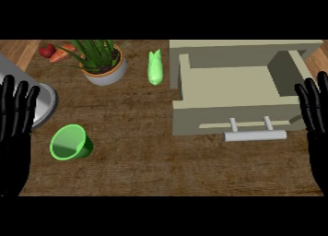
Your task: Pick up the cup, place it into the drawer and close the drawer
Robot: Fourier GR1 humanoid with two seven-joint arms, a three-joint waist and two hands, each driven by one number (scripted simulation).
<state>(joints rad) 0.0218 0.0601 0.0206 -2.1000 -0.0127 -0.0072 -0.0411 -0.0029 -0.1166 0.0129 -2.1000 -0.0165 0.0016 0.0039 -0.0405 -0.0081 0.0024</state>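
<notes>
At the lower left of the frame the left hand (10,133) rests open, fingers (9,90) straight and pointing up the frame, holding nothing. At the lower right the right hand (321,129) rests the same way, fingers (323,87) straight and upward, holding nothing, just beside the drawer's right front corner.

The green cup (71,143) sits on the brown counter (139,170) in the lower left, just right of the left hand. It stands upright, so its open mouth faces up, and seen from above at a slant its axis seems to lean from lower right to upper left. Bare counter lies below it and to its right, reaching across to the drawer.

The beige drawer (194,90) stands pulled open in the right half of the frame, its inside open to view, its front panel toward the lower edge with a pale bar handle (255,135) sticking out below it.

Behind the left hand a grey round vessel (44,99) shows at the left edge. Farther up, a potted plant (102,62) stands at upper left, with a pale green vegetable (155,68) lying lengthwise between it and the drawer. In the upper left corner lie a carrot (61,54) and a red fruit (47,49).
</notes>
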